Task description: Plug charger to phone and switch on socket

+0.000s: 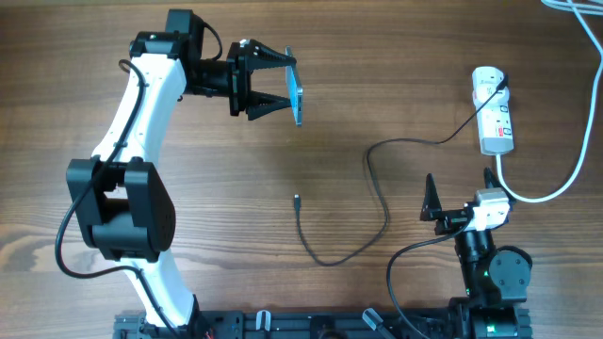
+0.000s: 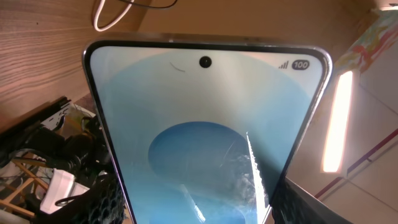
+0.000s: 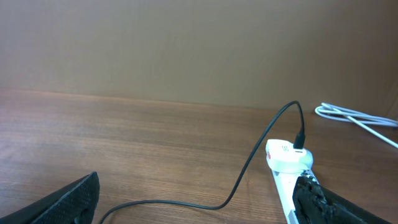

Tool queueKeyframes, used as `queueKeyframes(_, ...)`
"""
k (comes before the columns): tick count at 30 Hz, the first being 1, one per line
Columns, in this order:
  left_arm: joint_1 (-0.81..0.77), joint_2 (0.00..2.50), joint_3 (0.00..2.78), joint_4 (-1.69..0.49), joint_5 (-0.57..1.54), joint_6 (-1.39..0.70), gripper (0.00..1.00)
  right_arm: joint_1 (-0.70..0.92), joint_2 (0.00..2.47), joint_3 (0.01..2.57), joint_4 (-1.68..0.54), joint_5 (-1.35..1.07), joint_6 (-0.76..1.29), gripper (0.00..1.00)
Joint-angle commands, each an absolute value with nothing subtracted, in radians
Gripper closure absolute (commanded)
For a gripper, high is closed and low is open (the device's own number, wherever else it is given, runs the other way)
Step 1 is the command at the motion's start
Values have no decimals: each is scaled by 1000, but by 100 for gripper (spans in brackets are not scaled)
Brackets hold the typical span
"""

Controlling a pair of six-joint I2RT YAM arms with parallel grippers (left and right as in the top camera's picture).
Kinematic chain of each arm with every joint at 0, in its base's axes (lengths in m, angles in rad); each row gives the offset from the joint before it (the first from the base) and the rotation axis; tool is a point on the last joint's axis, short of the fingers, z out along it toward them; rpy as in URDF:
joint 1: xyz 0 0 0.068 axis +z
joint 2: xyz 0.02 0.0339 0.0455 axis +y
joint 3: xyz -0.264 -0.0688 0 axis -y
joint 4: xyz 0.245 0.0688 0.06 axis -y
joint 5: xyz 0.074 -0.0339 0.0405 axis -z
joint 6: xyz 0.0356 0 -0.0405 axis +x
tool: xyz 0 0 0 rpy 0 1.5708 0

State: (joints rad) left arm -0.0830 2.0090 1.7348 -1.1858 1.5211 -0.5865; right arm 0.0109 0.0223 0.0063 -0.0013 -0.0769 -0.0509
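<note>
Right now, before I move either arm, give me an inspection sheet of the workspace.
Surface: wooden table, bare wood showing.
Job's things: phone held on edge by left gripper; charger plugged into socket, connector end free on table.
Clutter: nothing seen.
Grippers: left shut on phone; right gripper open, empty, beside socket.
Cables: charger loops loose across table; white cord leaves at top right.
Surroundings: plain wall; black crate of oddments in left wrist view.

White arms [image 1: 141, 104], black joints [image 1: 122, 212].
</note>
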Motion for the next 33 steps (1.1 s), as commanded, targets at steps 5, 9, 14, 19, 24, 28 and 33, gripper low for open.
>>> queueKeyframes(5,-81,1972,1758,-1187,1577,-593,30,15,18,6,2,-67,-60,0)
queueKeyframes(9,-81,1972,1758,-1187,1577,-609,30,15,18,6,2,-68,-57,0)
queueKeyframes(14,-81,1972,1758,-1187,1577,-622,31,15,18,6,6,-104,399,0)
queueKeyframes(19,-81,1972,1758,-1187,1577,-622,32,15,18,6,93,-223,970,0)
queueKeyframes(24,-81,1972,1758,-1187,1577,-623,32,15,27,173,201,-361,731,0)
queueKeyframes(28,-81,1972,1758,-1187,1577,-627,32,15,269,619,-361,-372,349,0)
queueKeyframes(33,-81,1972,1758,-1187,1577,-638,32,15,632,986,-696,-613,310,0)
